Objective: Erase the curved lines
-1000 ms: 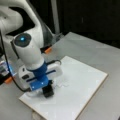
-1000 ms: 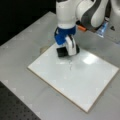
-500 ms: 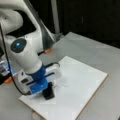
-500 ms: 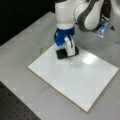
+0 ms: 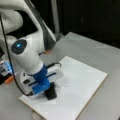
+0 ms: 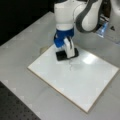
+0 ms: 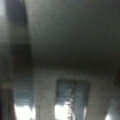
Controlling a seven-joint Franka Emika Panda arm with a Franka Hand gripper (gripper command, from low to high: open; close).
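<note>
Gripper (image 6: 65, 53) pinching the black eraser block (image 6: 65, 54), we note, pressed on the white board (image 6: 82, 82) just beside the curve lines (image 6: 70, 65).

Arm bent down over board (image 5: 82, 85), wrist near-vertical; gripper (image 6: 65, 53) low at board's corner, pressing black block (image 6: 63, 55).
</note>
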